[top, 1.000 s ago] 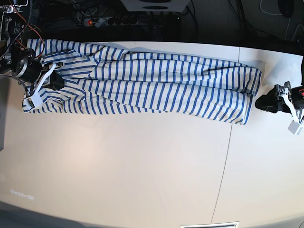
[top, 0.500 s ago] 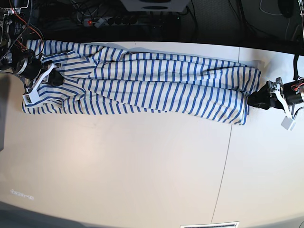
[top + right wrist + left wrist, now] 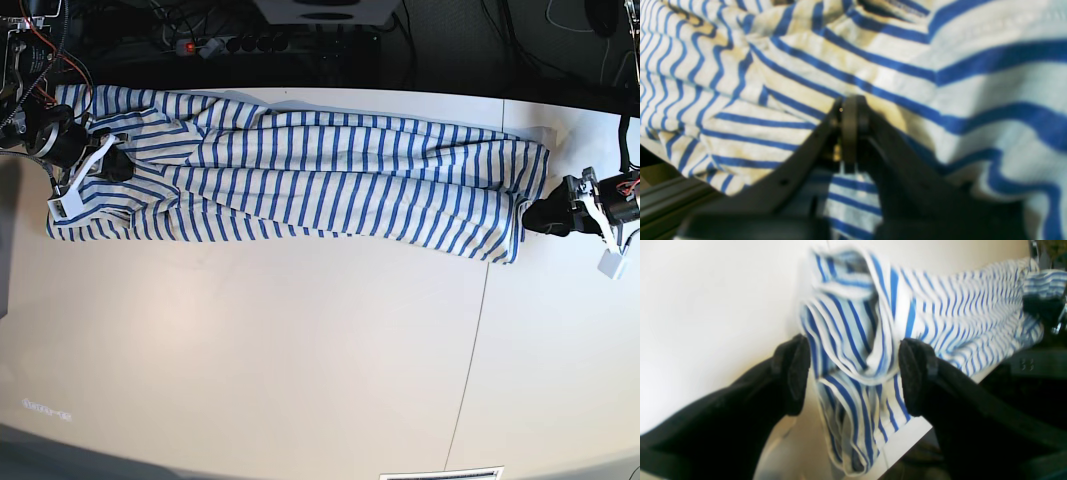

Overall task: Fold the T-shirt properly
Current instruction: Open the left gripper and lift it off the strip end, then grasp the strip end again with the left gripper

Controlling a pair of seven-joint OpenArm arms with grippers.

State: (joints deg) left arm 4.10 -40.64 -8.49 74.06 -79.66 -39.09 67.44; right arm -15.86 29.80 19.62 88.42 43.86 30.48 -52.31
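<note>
T-shirt (image 3: 300,175): soft, rumpled blue-striped cream cloth, stretched long across the far side of the smooth table (image 3: 300,370). Right gripper (image 3: 850,110) clenched on cloth; left gripper (image 3: 853,373) spread around the bunched edge.

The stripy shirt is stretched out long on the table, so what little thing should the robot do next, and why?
Probably draw the left gripper back from the T-shirt. Its jaws stand open with the bunched hem edge between them, not yet pinched. The right gripper is already shut on the T-shirt at the other end. Once both ends are held, the arms could likely lift and fold it over on the table.
</note>
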